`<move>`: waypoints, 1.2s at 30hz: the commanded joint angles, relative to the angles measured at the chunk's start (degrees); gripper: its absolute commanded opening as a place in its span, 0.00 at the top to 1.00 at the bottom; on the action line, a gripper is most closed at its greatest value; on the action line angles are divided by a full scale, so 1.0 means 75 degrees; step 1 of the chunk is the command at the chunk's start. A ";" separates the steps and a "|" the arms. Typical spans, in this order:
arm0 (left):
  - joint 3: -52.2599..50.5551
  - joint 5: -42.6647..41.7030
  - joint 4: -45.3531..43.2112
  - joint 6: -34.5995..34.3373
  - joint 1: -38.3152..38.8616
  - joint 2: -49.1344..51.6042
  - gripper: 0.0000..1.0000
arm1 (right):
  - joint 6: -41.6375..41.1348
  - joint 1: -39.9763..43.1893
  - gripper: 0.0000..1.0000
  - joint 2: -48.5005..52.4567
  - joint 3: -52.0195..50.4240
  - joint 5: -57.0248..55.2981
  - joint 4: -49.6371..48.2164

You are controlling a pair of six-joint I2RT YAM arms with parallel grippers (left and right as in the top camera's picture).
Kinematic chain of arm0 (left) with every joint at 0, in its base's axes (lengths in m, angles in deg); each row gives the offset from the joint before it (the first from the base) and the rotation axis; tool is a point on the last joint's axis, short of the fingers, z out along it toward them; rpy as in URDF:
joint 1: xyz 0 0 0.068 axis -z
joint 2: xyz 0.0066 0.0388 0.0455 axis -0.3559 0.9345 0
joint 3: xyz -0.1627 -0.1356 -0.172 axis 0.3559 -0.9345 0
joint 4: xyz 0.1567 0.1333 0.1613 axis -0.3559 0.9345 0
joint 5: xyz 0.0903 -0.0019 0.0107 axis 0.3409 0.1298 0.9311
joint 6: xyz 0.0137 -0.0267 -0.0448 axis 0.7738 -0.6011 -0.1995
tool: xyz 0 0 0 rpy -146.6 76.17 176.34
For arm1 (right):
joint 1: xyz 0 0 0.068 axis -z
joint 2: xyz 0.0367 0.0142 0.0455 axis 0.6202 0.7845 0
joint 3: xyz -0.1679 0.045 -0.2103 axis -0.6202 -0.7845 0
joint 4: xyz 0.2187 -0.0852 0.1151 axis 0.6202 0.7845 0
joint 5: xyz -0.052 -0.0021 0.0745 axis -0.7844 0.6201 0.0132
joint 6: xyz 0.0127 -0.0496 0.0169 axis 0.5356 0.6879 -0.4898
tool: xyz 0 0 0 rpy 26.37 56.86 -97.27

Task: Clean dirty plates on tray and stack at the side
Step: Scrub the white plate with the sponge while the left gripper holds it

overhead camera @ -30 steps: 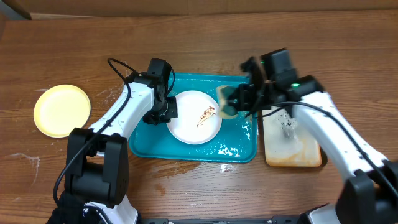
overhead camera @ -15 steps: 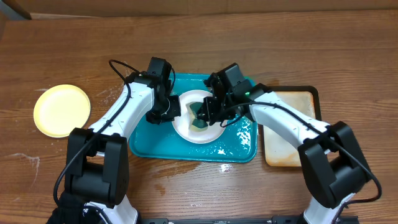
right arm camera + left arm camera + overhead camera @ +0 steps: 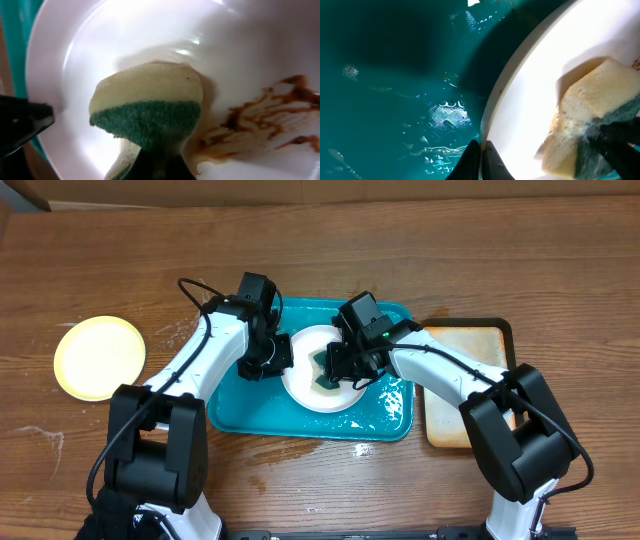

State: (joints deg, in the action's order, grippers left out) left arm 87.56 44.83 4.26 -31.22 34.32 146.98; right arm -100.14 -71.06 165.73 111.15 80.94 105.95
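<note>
The right gripper is closed on a sponge, yellow foam with a green scouring face. The sponge is pressed down on the white plate. The left gripper is shut on that plate's rim at about 9 o'clock in the overhead view, pinning it in place.

The plate lies inside the teal tray, at about the tray's middle, and the tray floor around it is wet.

In the right wrist view the brown food smear lies at about 3 to 4 o'clock of the sponge, just beside it and mostly uncovered. To scrub well, I judge the sponge should sweep toward that side in short overlapping strokes, with pressure kept flat. Pushing toward the pinched rim rather than away from it should keep the plate from sliding or tipping out of the left pinch. The wet surface may make the plate slip.

A pale yellow plate sits on the wooden table at 9 o'clock of the tray, well apart. A cream tray with dark rim lies just beside it at 3 o'clock. No third plate shows.
</note>
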 commanded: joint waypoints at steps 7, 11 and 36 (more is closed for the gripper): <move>0.0087 -0.0207 0.0044 0.0262 0.0009 0.0108 0.96 | -0.0326 0.0047 0.96 0.0338 0.0032 -0.3503 0.0994; 0.0087 -0.0207 0.0052 0.0291 0.0006 0.0108 0.96 | -0.0323 0.0052 0.96 0.0338 0.0038 -0.4205 0.1244; 0.0085 -0.1897 -0.2433 0.0600 0.0312 0.1110 0.51 | -0.0291 0.0061 0.96 0.0338 0.0041 -0.4068 0.1431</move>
State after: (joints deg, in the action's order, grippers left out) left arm 87.58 35.24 -13.16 -26.56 35.24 151.65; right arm -102.30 -71.19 165.90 112.96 51.06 115.50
